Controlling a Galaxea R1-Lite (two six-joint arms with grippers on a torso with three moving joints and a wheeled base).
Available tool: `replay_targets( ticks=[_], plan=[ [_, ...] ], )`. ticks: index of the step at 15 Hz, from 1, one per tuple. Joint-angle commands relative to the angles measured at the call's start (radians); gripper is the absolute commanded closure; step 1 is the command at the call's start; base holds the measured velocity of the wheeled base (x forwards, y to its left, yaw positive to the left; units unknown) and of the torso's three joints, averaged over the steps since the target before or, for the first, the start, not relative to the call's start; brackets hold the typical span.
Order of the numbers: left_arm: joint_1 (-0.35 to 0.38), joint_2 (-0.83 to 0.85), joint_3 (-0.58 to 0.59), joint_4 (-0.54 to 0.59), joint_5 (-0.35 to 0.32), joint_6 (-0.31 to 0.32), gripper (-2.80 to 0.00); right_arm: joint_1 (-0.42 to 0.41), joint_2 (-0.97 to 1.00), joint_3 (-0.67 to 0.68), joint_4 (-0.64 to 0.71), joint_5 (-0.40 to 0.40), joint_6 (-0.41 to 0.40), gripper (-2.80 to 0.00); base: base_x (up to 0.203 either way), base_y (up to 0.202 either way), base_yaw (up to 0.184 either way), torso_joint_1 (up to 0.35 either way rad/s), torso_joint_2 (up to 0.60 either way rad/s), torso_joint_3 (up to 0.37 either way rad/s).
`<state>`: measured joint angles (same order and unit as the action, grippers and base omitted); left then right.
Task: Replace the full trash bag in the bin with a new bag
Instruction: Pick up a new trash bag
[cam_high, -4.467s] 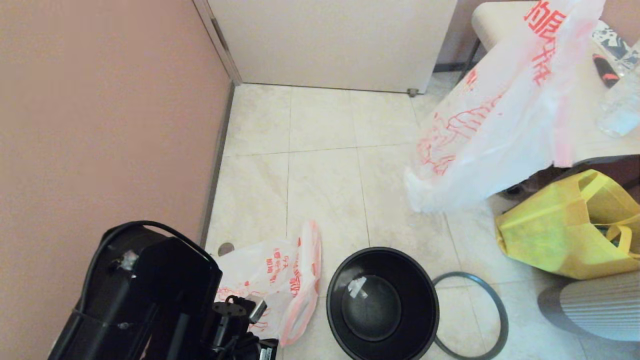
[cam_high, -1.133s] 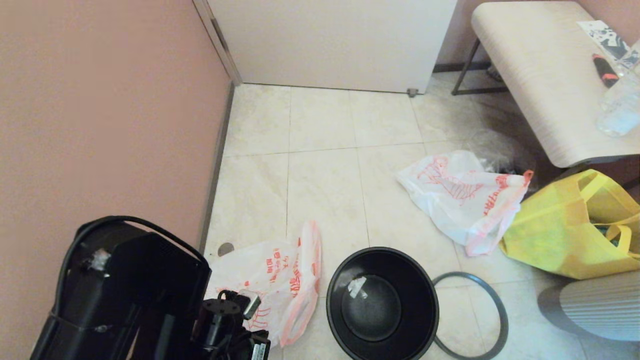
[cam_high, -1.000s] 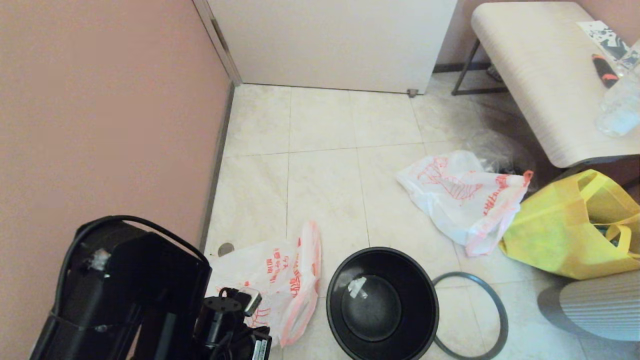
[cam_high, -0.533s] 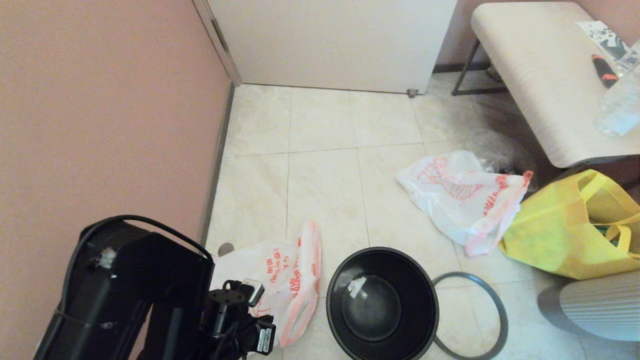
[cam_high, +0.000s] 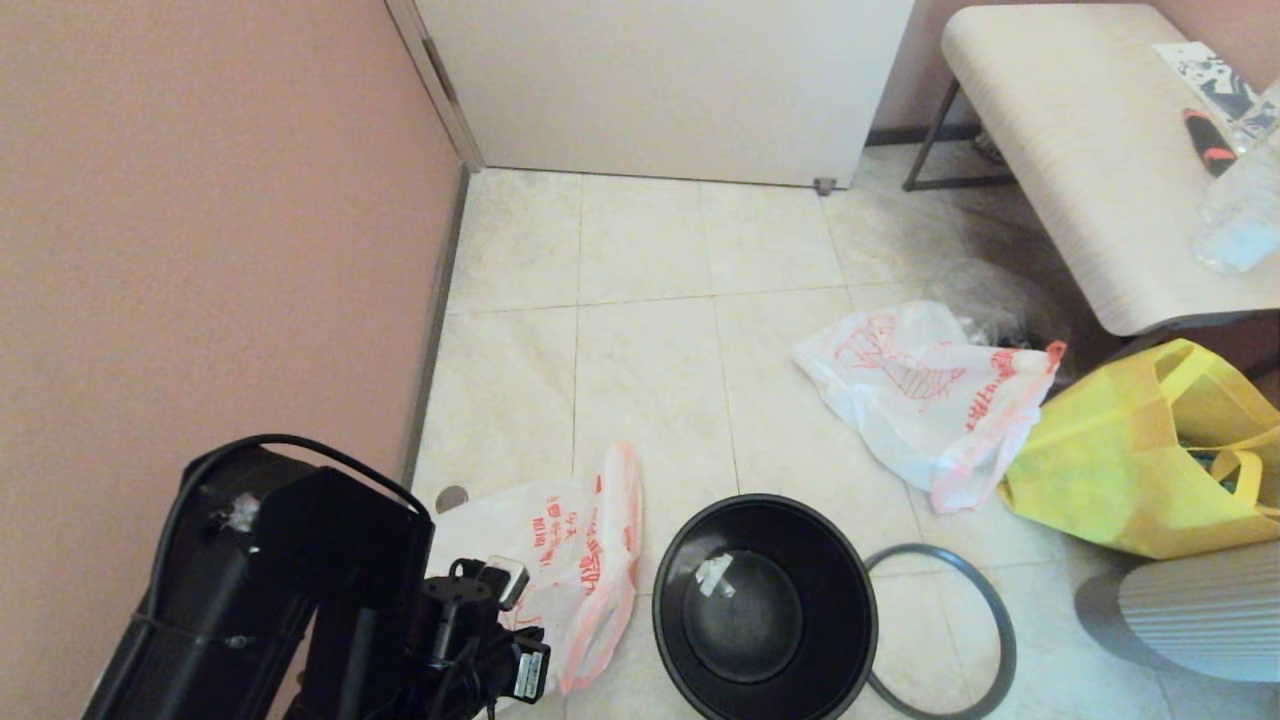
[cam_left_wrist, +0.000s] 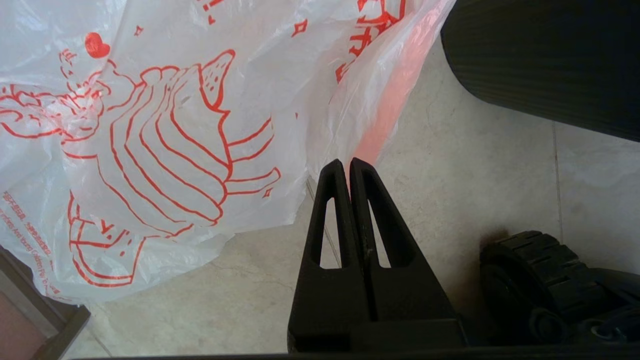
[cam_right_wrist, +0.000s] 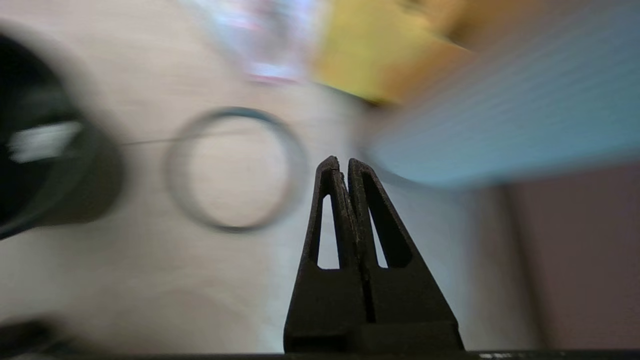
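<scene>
From my station I see a floor (cam_high: 650, 380) of pale beige stone-look tiles with thin grout lines. A plain pinkish-brown wall (cam_high: 200, 220) runs down the left side, with a grey skirting strip along its foot. At the far end stands a white door (cam_high: 660, 85), a small stopper at its lower corner. On the right a light wood-grain bench (cam_high: 1080, 160) stands on dark metal legs. Light is soft and even, with faint shadow under the bench.
</scene>
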<state>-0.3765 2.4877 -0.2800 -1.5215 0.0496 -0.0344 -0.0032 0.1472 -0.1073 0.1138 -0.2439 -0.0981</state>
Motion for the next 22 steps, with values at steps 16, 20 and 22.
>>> replay_targets(
  ticks=[16,20,22],
  plan=[
    [-0.031,0.041,-0.229,0.15,0.024,0.158,0.0,-0.003,-0.147,0.072,-0.014,0.248,0.089,0.0,0.0,0.0,0.0,0.0,0.0,0.0],
    [-0.071,0.021,-0.405,0.346,0.043,0.16,0.0,-0.003,-0.147,0.072,-0.014,0.248,0.089,0.0,0.0,0.0,0.0,0.0,0.0,0.0],
    [-0.106,0.014,-0.431,0.391,0.055,0.168,-2.8,-0.003,-0.147,0.072,-0.014,0.248,0.089,0.0,0.0,0.0,0.0,0.0,0.0,0.0]
  ],
)
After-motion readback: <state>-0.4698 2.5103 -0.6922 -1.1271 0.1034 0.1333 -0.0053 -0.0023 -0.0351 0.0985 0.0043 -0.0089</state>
